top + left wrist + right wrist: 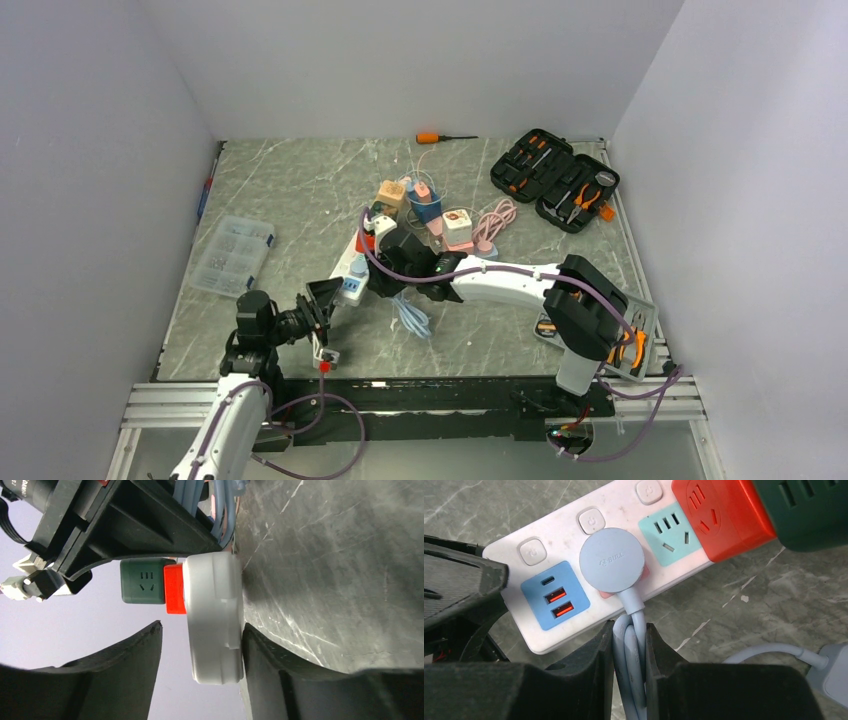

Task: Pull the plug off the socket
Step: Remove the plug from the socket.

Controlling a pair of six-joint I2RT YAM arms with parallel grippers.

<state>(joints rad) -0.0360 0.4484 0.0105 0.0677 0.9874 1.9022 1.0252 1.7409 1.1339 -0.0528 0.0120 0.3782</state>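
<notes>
A white power strip [561, 535] is held up off the grey marble table [290, 190]. A round light-blue plug [611, 560] sits in one of its sockets. My right gripper [630, 627] is shut on the plug's doubled-over blue cable [631, 655], just below the plug. My left gripper [202, 630] is open around the strip's near end [212, 605]. One finger [270, 670] lies against the strip's underside and the other finger [125, 670] stands apart from its top. In the top view both grippers [328, 295] [395, 265] meet at the strip [350, 262].
A red adapter [724, 515] with a dark green one [809, 510] stacked on it is plugged in further along the strip. More adapters and a pink cable [495, 220] lie behind. There are also a clear box [232, 255] at the left, a tool case [555, 178], a screwdriver [440, 137] and a tool tray [630, 335].
</notes>
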